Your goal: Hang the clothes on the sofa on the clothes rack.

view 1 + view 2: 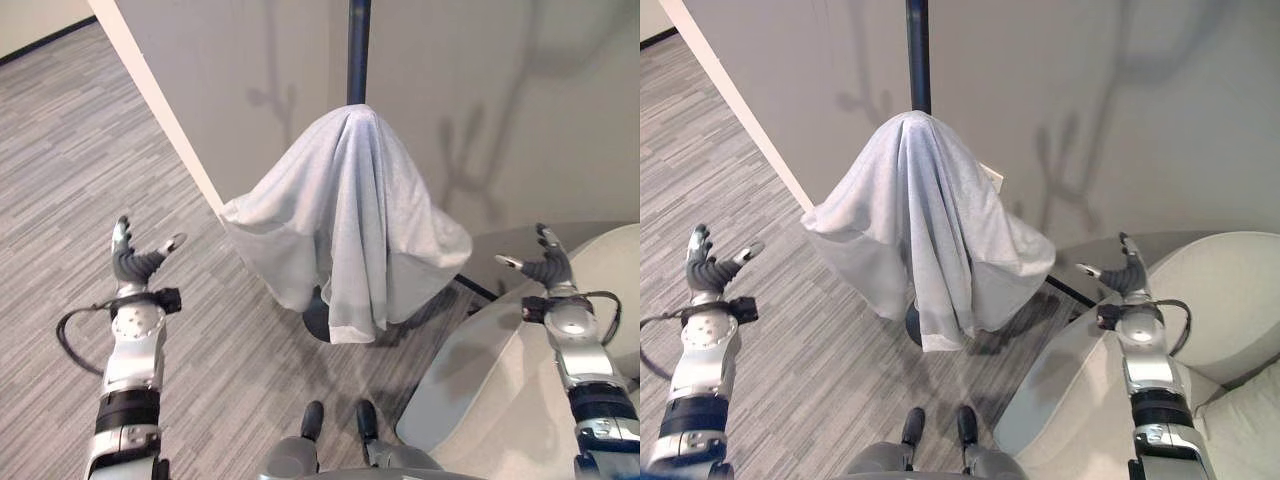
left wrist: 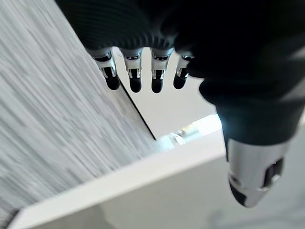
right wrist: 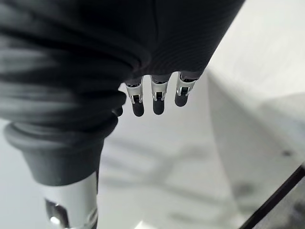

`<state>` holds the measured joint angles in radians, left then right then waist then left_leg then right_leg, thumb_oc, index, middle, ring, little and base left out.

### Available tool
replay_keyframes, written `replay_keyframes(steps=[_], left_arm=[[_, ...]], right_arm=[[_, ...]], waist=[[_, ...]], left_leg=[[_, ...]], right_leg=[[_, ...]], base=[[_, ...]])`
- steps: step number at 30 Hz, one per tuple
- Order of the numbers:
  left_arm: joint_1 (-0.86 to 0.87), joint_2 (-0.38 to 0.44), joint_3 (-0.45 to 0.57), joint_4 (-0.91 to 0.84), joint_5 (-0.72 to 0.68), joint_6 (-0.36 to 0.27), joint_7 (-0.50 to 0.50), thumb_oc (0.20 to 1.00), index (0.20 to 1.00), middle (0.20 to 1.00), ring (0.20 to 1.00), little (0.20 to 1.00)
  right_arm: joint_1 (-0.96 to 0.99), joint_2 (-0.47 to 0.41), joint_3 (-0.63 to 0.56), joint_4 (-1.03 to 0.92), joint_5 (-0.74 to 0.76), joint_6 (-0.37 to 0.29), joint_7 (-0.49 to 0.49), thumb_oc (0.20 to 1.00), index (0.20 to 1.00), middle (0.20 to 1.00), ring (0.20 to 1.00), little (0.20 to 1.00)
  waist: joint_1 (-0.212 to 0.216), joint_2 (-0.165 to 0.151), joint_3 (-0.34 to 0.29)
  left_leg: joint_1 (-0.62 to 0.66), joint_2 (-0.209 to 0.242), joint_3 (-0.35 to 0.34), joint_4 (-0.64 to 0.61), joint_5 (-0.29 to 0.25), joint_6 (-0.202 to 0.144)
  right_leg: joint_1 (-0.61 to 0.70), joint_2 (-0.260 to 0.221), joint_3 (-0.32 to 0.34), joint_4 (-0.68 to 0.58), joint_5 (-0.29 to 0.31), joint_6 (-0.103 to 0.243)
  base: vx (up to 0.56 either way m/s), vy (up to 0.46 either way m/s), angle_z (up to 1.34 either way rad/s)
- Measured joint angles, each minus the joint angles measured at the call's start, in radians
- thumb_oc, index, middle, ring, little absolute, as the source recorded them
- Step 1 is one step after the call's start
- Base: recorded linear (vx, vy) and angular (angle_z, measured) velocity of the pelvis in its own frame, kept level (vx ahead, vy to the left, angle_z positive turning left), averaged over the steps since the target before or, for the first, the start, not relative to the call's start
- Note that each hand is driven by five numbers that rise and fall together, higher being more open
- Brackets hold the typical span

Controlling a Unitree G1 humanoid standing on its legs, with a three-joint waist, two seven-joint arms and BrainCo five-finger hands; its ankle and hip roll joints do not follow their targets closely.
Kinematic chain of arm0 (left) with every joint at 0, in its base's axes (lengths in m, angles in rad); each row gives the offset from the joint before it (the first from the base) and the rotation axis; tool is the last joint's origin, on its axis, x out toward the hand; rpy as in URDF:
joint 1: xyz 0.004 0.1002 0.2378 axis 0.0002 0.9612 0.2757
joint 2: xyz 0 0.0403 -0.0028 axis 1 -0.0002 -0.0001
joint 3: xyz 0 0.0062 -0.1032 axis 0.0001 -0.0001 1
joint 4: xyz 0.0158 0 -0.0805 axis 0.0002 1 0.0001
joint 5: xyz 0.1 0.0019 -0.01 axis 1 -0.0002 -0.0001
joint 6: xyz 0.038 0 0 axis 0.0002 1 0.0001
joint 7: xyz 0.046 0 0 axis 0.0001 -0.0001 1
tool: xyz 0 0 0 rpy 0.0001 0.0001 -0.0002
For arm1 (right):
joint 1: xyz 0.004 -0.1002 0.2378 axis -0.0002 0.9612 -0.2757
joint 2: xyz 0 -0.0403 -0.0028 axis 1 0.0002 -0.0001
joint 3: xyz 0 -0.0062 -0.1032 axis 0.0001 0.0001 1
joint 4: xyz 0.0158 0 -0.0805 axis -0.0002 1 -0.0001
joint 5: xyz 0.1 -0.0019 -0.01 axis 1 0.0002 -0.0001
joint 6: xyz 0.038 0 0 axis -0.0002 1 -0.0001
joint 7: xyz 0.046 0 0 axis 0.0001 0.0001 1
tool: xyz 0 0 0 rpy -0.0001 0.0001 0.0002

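- The rack (image 1: 358,45) stands in the middle against the wall (image 1: 480,90), with the cloth (image 1: 345,215) draped over it and spreading wide to both sides, hiding the pole down to near its base.
- Open floor (image 1: 70,160) lies to the left of the cloth, round the left hand (image 1: 135,262).
- On the right the sofa (image 1: 520,390) stands near the cloth's edge; the right hand (image 1: 545,265) hangs over it, clear of both.
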<state>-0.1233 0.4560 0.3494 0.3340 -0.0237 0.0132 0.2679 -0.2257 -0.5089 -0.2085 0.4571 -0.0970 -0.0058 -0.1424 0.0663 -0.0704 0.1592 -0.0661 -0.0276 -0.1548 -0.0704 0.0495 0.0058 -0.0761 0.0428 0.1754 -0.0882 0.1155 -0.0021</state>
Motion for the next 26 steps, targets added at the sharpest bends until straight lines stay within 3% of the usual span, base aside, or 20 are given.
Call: replay_keyframes(steps=[5,7,8,13,16,17,18,21,22,24,25,26], left_arm=[[0.127,-0.018,0.082,0.0,-0.007,0.003,-0.026,1.0,1.0,1.0,1.0,1.0],[0.181,-0.043,0.117,0.03,-0.033,-0.003,-0.036,1.0,1.0,1.0,1.0,1.0],[0.233,-0.094,0.16,0.061,-0.068,-0.002,-0.041,1.0,1.0,1.0,1.0,1.0],[0.277,-0.174,0.181,0.399,-0.12,-0.01,-0.088,1.0,1.0,1.0,1.0,1.0],[0.294,-0.231,0.194,0.483,-0.141,-0.001,-0.11,1.0,1.0,1.0,1.0,1.0],[0.297,-0.237,0.178,0.525,-0.151,-0.011,-0.12,1.0,1.0,1.0,1.0,1.0],[0.271,-0.217,0.077,0.685,-0.148,-0.002,-0.154,1.0,1.0,1.0,1.0,1.0],[0.226,-0.194,-0.068,0.85,-0.099,-0.018,-0.172,1.0,1.0,1.0,1.0,1.0],[0.198,-0.194,-0.08,0.897,-0.076,0.005,-0.181,1.0,1.0,1.0,1.0,1.0],[0.169,-0.199,-0.127,0.943,-0.051,-0.012,-0.193,1.0,1.0,1.0,1.0,1.0],[0.166,-0.198,-0.14,0.944,-0.033,-0.006,-0.194,1.0,1.0,1.0,1.0,1.0],[0.155,-0.187,-0.191,0.966,-0.028,-0.015,-0.193,1.0,1.0,1.0,1.0,1.0]], right_arm=[[0.13,-0.003,-0.15,-0.128,0.0,0.005,-0.025,1.0,1.0,1.0,1.0,1.0],[0.191,-0.018,-0.233,-0.2,-0.002,0.007,-0.04,1.0,1.0,1.0,1.0,1.0],[0.238,-0.043,-0.307,-0.21,-0.004,0.017,-0.071,1.0,1.0,1.0,1.0,1.0],[0.365,-0.097,-0.39,0.017,-0.04,0.022,-0.094,1.0,1.0,1.0,1.0,1.0],[0.387,-0.074,-0.389,0.093,-0.04,0.044,-0.092,1.0,1.0,1.0,1.0,1.0],[0.403,-0.065,-0.383,0.159,-0.038,0.014,-0.092,1.0,1.0,1.0,1.0,1.0],[0.363,-0.041,-0.299,0.453,-0.008,0.02,-0.068,1.0,1.0,1.0,1.0,1.0],[0.317,0.044,-0.232,0.675,0.052,-0.012,-0.049,1.0,1.0,1.0,1.0,1.0],[0.288,0.076,-0.211,0.741,0.08,0.02,-0.021,1.0,1.0,1.0,1.0,1.0],[0.278,0.152,-0.177,0.833,0.126,-0.025,0.008,1.0,1.0,1.0,1.0,1.0],[0.266,0.223,-0.15,0.868,0.141,-0.008,0.048,1.0,1.0,1.0,1.0,1.0],[0.264,0.307,-0.066,0.901,0.157,-0.037,0.061,1.0,1.0,1.0,1.0,1.0]], waist=[[0.0,0.002,-0.021],[-0.002,0.013,-0.03],[-0.005,0.017,-0.042],[-0.014,0.018,-0.073],[-0.032,0.014,-0.076],[-0.042,0.01,-0.084],[-0.038,-0.01,-0.12],[-0.039,-0.018,-0.122],[-0.039,-0.022,-0.123],[-0.036,-0.015,-0.126],[-0.034,-0.019,-0.129],[-0.031,-0.029,-0.131]], left_leg=[[-0.002,0.0,-0.001,-0.001,-0.009,0.002],[-0.003,-0.001,0.0,-0.001,-0.01,0.004],[-0.004,-0.001,0.0,0.0,-0.011,0.004],[-0.02,-0.001,0.0,0.003,-0.009,0.003],[-0.02,-0.001,0.001,0.003,-0.01,0.004],[-0.025,-0.001,0.002,0.005,-0.009,0.003],[-0.03,0.0,0.002,0.005,-0.01,0.003],[-0.043,0.002,0.003,0.005,-0.01,0.003],[-0.046,0.003,0.006,0.005,-0.01,0.003],[-0.053,0.001,0.008,0.006,-0.01,0.003],[-0.055,0.002,0.007,0.006,-0.01,0.003],[-0.057,0.003,0.001,0.005,-0.01,0.003]], right_leg=[[-0.003,0.0,0.0,0.0,-0.005,-0.002],[-0.003,-0.001,0.0,0.0,-0.007,-0.002],[-0.004,-0.001,0.0,0.0,-0.01,-0.003],[-0.02,0.0,0.0,0.0,-0.012,-0.003],[-0.02,0.0,0.001,0.0,-0.014,-0.002],[-0.026,-0.001,0.002,0.0,-0.014,-0.002],[-0.032,0.001,0.003,0.0,-0.028,0.006],[-0.045,0.001,0.002,0.0,-0.032,0.0],[-0.049,0.002,0.003,0.0,-0.031,-0.003],[-0.056,-0.002,-0.001,0.0,-0.03,-0.003],[-0.057,-0.001,-0.002,0.0,-0.03,-0.005],[-0.057,0.0,-0.014,0.0,-0.032,-0.011]], base=[[0.01,0.009,0.0],[0.02,0.049,0.0],[0.01,0.062,0.01],[0.0,0.037,-0.01],[0.0,0.0,0.0],[0.0,0.0,0.0],[0.0,0.0,0.0],[0.01,-0.007,-0.04],[0.03,-0.016,-0.08],[0.03,-0.031,-0.02],[0.03,-0.042,0.1],[0.04,-0.063,0.13]])
